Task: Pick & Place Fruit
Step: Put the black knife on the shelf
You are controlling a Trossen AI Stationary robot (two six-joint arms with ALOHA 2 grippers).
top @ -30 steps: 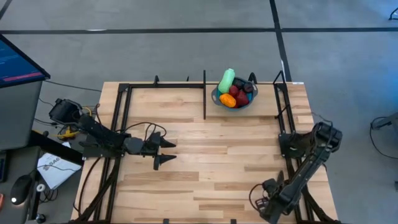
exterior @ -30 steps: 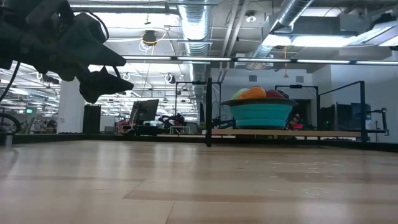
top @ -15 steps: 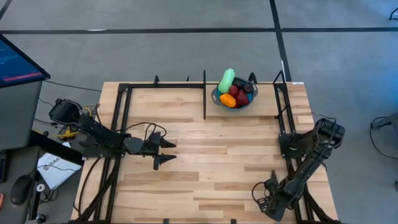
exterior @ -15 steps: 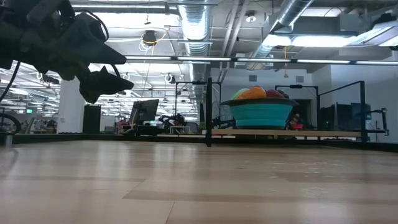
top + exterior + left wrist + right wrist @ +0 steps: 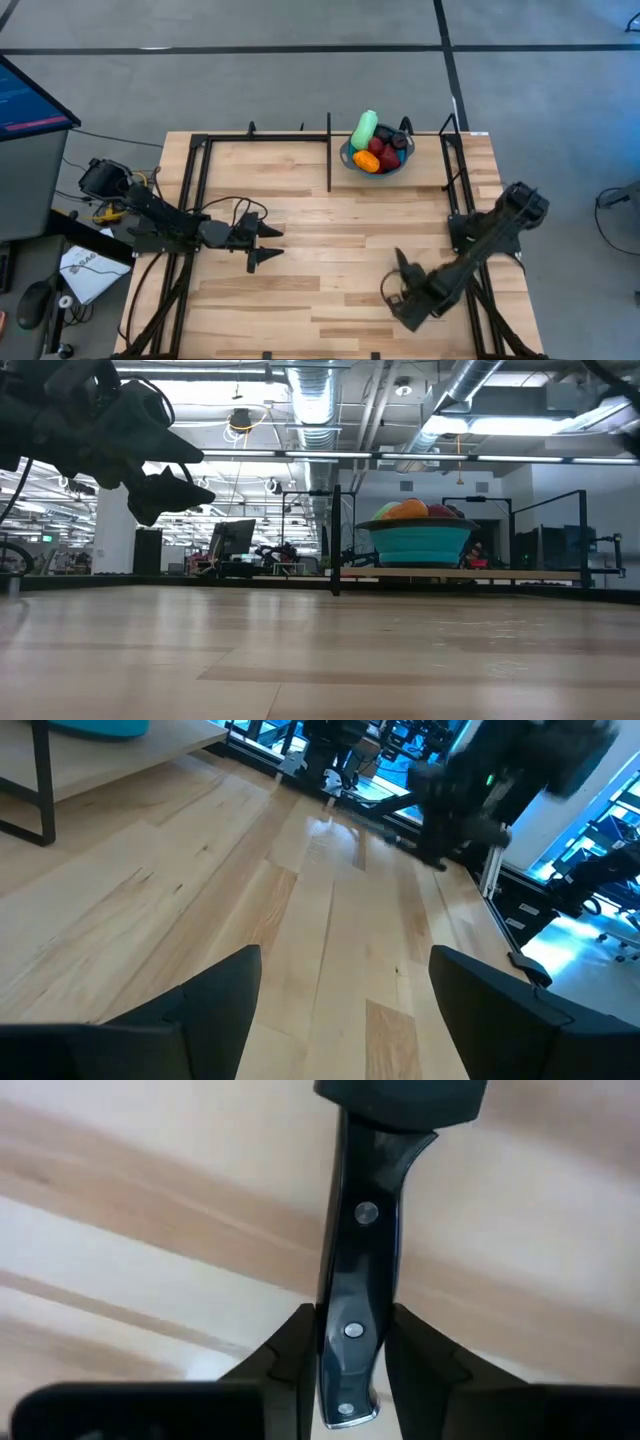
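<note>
Near the worktop's front edge, right of centre, the right gripper (image 5: 398, 275) is clamped on a black knife (image 5: 358, 1270). The left gripper (image 5: 268, 243) hovers near the left edge, fingers apart. Well beyond both, the fruit (image 5: 375, 145) sits heaped in the blue bowl (image 5: 346, 158) at the far edge.

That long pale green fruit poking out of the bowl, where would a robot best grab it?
Around its middle, from above, jaws across its narrow width. The green fruit lies on top of the pile in the bowl, its far end over the rim, so nothing covers it; the orange crowds its near end. The right gripper, near the table's front, holds a knife.
</note>
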